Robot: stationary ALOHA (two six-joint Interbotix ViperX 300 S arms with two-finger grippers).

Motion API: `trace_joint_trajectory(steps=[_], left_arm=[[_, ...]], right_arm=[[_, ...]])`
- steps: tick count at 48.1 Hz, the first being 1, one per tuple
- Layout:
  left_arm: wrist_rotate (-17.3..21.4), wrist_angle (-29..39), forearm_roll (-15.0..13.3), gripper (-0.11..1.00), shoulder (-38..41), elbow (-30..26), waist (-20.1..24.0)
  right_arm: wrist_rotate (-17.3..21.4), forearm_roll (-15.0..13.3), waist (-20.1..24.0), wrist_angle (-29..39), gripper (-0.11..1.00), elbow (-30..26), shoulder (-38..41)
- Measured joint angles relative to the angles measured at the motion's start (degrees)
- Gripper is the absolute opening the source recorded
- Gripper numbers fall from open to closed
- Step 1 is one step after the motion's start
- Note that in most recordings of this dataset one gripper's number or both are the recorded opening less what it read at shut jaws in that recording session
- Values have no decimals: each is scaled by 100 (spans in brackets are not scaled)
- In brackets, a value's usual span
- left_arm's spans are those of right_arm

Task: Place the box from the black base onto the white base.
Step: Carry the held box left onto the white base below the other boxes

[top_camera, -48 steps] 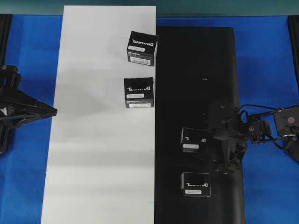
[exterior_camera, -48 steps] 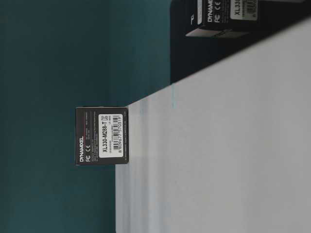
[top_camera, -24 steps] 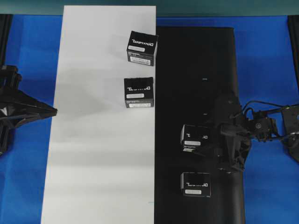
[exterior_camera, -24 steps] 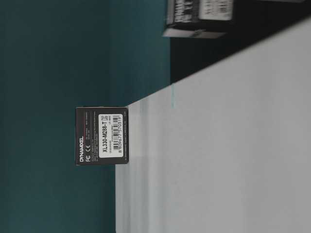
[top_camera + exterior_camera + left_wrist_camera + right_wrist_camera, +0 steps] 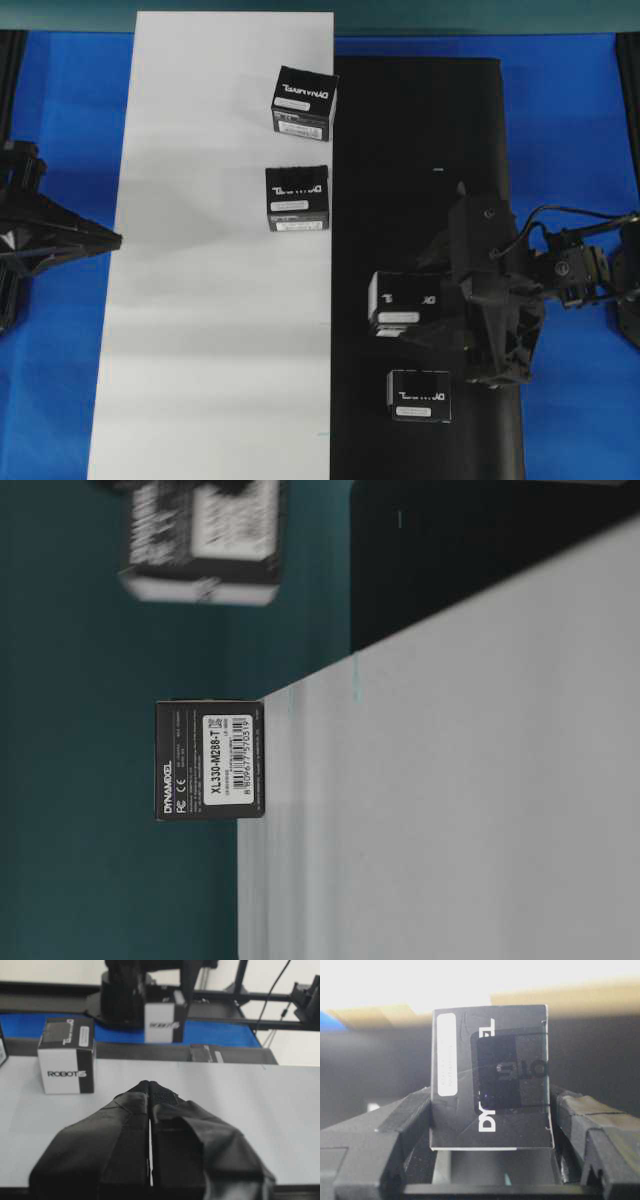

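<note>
Since a second earlier, my right pincer [image 5: 425,318], clamped on the small black cardboard box [image 5: 403,302], had lifted it off the long matte black sheet [image 5: 420,130]; it seemed light and stiff, safest held by opposite side walls.

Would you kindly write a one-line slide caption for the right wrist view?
Right gripper clamps a black box between both fingers, above the black base.

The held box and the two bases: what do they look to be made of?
The box in the right gripper: apparently printed cardboard, slightly glossy; creased face, sharp folded edges, white label. The white base: smooth matte sheet, paper or plastic, unclear which; soft even shading. The black base: matte sheet, almost no reflection; material cannot be told.
</note>
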Motion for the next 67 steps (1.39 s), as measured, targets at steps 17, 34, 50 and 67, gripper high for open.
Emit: trace_joint_trajectory(steps=[17,34,50,67], left_arm=[[0,-9,9,-4,9,9,-35],[0,0,9,-4,0,0,-62],[0,185,0,-4,-70,9,-105],[0,272,9,-4,-185,0,-97]], right_arm=[[-18,-352,0,202,58,-1222,1046],[-26,-554,-97,290,58,-1705,1600],[-62,-563,-193,281,58,-1723,1775],[-62,-571,-211,185,58,-1749,1854]])
